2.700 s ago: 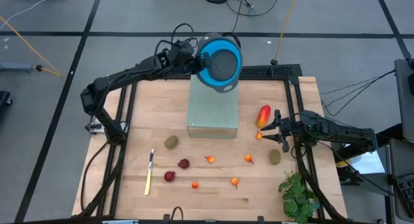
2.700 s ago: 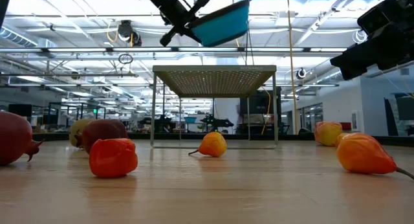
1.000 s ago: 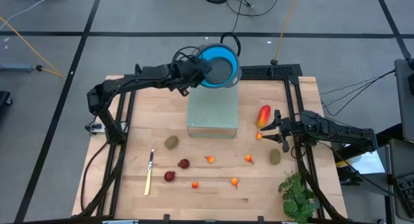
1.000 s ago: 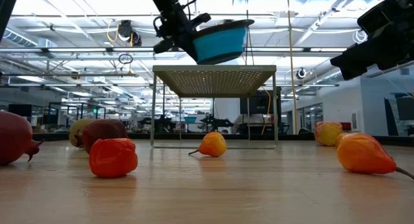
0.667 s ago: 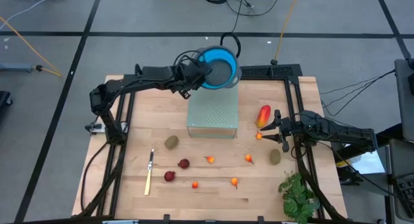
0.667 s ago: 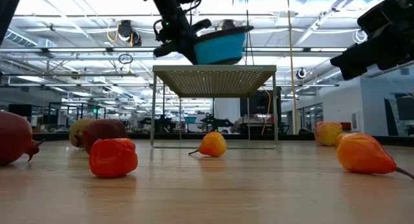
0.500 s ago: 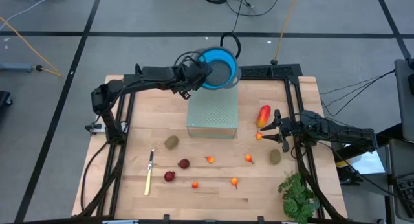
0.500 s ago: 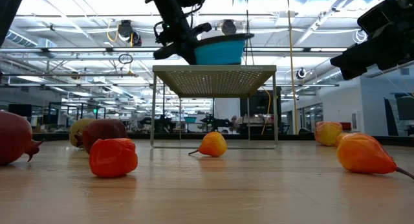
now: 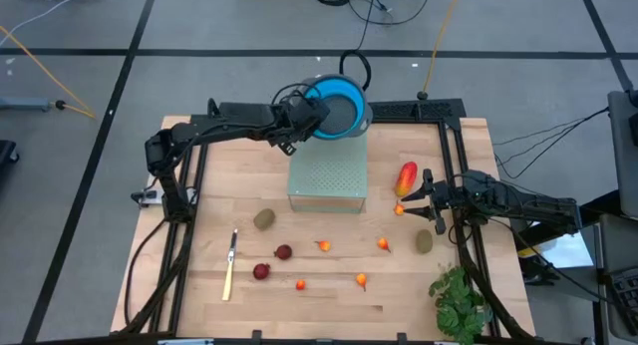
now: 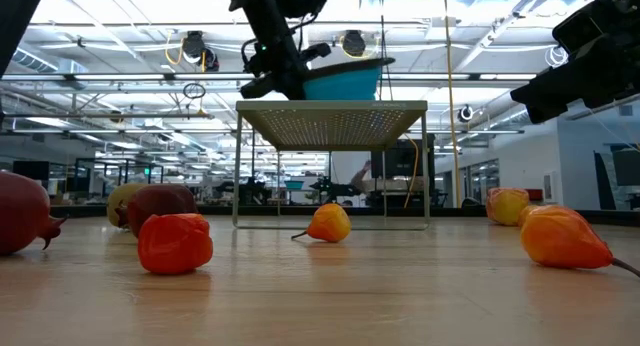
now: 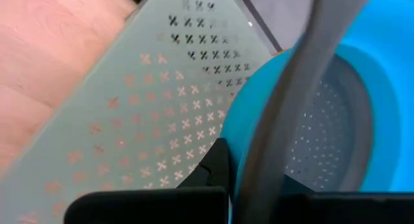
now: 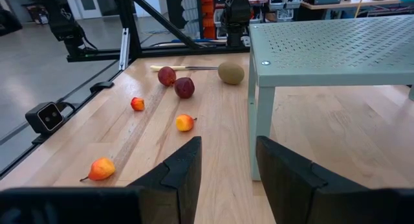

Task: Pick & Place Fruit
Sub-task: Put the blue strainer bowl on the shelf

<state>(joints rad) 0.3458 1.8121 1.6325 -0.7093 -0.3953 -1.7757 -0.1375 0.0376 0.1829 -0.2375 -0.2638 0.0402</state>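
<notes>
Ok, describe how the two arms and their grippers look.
Both arms are dark, slim and jointed, with black cables looping along them. The left arm ends in the left gripper. The right arm ends in the right gripper, which has two flat, dark, blunt fingers. No markings are legible.

Five tiny orange fruits, two dark red, two olive ovals, one mango

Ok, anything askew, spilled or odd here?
Nothing spilled. The blue bowl sits at the perforated stand's far edge, overhanging it, gripped at its rim by the left tool. Fruit lies scattered loosely.
</notes>
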